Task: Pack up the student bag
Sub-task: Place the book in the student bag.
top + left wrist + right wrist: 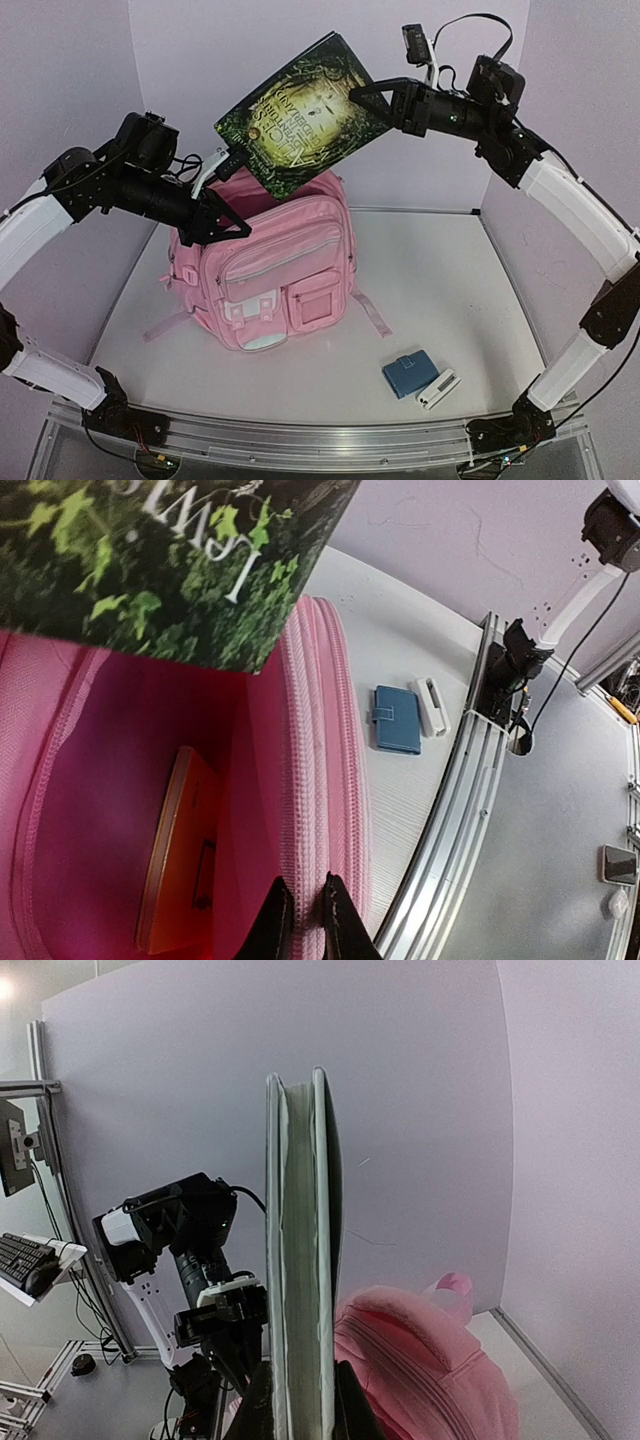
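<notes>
The student bag [285,275] stands upright left of the middle of the surface [440,290], front pockets facing the arm bases and its top zip open. The left fingers [332,920] are clenched on the near rim of the bag's mouth, pinching the pink zip edge and drawing it outward. The right fingers [348,1412] are clamped on the edge of a green-covered book [300,110], which hangs tilted directly above the bag's mouth, its lowest corner at or just over the opening. Inside the bag a flat orange notebook [172,855] lies against one wall. In front of the bag and to its right, well apart from it, lie a blue case [405,375] and, just beside that, a small white object [438,388]. The bag looks soft and floppy: its fabric probably sags and the mouth likely closes on itself unless held, so the stitched zip rim or the top handle are the firmest places to grip, and a pinch of loose cloth may slip. The book appears stiff and fairly heavy for a grip on one edge, so it may pivot as it goes down. It could also catch on the rim.
</notes>
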